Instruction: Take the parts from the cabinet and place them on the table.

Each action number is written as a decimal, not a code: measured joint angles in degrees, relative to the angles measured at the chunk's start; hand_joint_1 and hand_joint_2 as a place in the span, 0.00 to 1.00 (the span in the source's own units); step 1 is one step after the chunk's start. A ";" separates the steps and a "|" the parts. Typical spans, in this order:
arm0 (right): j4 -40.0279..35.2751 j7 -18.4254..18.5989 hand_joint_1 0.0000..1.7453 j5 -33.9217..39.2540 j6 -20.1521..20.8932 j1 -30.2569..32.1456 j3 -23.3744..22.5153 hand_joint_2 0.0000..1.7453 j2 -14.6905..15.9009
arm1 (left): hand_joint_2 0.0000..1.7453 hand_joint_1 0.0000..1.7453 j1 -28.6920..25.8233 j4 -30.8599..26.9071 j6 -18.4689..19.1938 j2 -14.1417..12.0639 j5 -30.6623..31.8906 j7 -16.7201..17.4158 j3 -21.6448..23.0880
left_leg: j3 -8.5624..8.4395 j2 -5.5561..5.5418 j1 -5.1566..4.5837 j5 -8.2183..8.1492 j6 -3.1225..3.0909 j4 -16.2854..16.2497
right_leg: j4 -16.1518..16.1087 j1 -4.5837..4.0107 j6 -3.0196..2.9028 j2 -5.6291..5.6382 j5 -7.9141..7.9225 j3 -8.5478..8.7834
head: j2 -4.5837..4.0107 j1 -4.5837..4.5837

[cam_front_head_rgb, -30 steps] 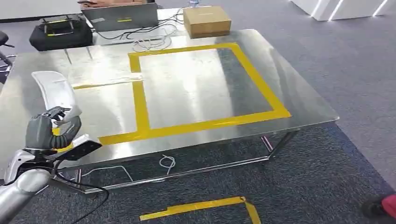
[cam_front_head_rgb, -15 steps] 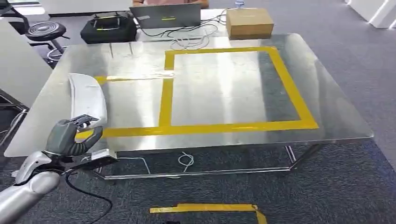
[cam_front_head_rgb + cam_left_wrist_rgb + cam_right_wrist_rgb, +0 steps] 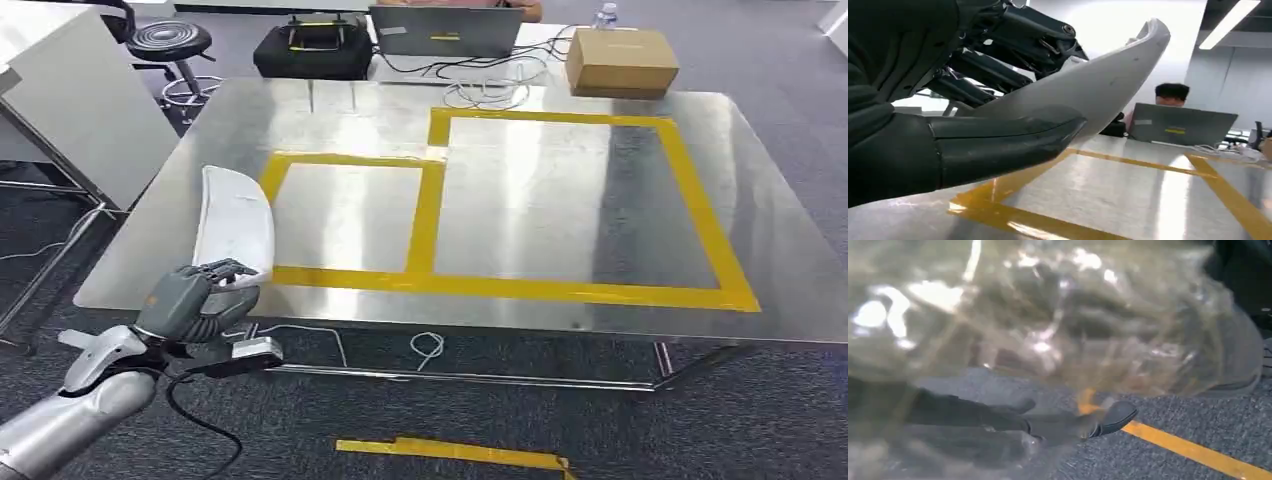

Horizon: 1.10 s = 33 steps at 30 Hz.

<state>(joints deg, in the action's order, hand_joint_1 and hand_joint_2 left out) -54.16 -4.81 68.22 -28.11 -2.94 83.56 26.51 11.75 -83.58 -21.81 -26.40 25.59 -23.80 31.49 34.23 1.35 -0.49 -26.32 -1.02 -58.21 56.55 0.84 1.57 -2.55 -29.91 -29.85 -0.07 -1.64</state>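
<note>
My left hand (image 3: 190,300) grips the lower end of a long white curved part (image 3: 236,215), which stands up over the near-left edge of the steel table (image 3: 560,200). The left wrist view shows that part (image 3: 1108,80) clamped between thumb and fingers (image 3: 998,140), above the table's yellow tape outline (image 3: 998,210). In the right wrist view, crinkled clear plastic, seemingly a bag (image 3: 1048,315), lies over my right hand (image 3: 1013,422), whose dark fingers (image 3: 1108,417) reach out under it above the carpet.
At the table's far edge are a black case (image 3: 315,50), a laptop (image 3: 445,32), a cardboard box (image 3: 620,60) and loose cables. A person (image 3: 1172,94) sits behind the laptop. A white cabinet (image 3: 70,100) and stool (image 3: 165,40) stand left. Yellow tape (image 3: 450,452) marks the floor.
The camera has swung left, so the whole table has shifted right in the picture. My left hand still holds the white part, which now stands nearer the table's front-left corner.
</note>
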 joint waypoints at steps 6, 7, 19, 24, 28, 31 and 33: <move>1.33 0.87 0.00 -1.51 3.01 0.12 -0.50 0.00 -0.57 | 1.00 1.00 1.03 0.59 -0.04 0.39 0.96 -0.68 1.57 | 0.07 0.00 -0.01 -0.01 -0.04 -0.04 | -0.11 0.01 0.16 0.01 0.06 -0.08 | 0.02 -0.02; 2.01 0.85 0.00 -1.70 3.71 0.01 -0.65 0.00 -0.87 | 1.00 1.00 1.39 0.68 -0.04 0.50 1.16 -0.68 1.92 | 0.06 0.00 -0.01 -0.01 -0.04 -0.04 | -0.11 0.01 0.27 0.01 0.02 -0.08 | 0.02 -0.04; 2.73 2.78 0.00 -5.49 4.13 -0.08 -1.86 0.00 -1.22 | 1.00 1.00 4.10 1.18 0.55 2.51 2.34 0.11 5.38 | -0.02 0.00 0.21 0.06 0.05 -0.02 | -0.06 -0.19 0.47 0.04 0.03 -0.05 | 0.02 -0.04; 2.73 3.69 0.00 -7.21 4.55 -0.09 -2.91 0.00 -1.22 | 1.00 1.00 4.96 1.57 1.22 3.26 2.78 0.13 7.13 | -0.01 0.00 0.21 0.06 0.05 -0.02 | -0.06 -0.19 0.47 0.04 0.03 -0.06 | 0.02 -0.04; 2.73 3.78 0.00 -7.63 4.66 -0.06 -3.34 0.00 -1.22 | 1.00 1.00 5.44 1.97 1.20 3.67 3.04 0.18 8.31 | -0.01 0.00 0.21 0.06 0.05 -0.02 | -0.06 -0.19 0.47 0.04 0.03 -0.06 | 0.02 -0.04; 2.73 4.28 0.00 -7.91 4.83 -0.06 -3.74 0.00 -1.22 | 1.00 1.00 5.71 2.36 1.33 3.94 3.34 0.41 8.79 | -0.01 0.00 0.21 0.06 0.05 -0.02 | -0.06 -0.19 0.47 0.04 0.03 -0.06 | 0.02 -0.07; 2.75 4.66 0.00 -8.46 5.25 -0.07 -3.93 0.00 -1.25 | 1.00 1.00 6.11 2.71 1.84 4.26 3.48 0.57 9.16 | -0.01 0.00 0.21 0.06 0.05 -0.02 | -0.06 -0.19 0.47 0.03 0.03 -0.06 | 0.02 -0.04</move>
<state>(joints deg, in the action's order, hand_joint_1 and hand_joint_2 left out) -51.41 -0.15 59.76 -22.86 -3.01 79.62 25.27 17.86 -80.87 -19.98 -22.14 29.07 -23.23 40.65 34.22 1.35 -0.28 -26.26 -0.96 -58.23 56.49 0.65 2.04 -2.52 -29.88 -29.91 -0.04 -1.68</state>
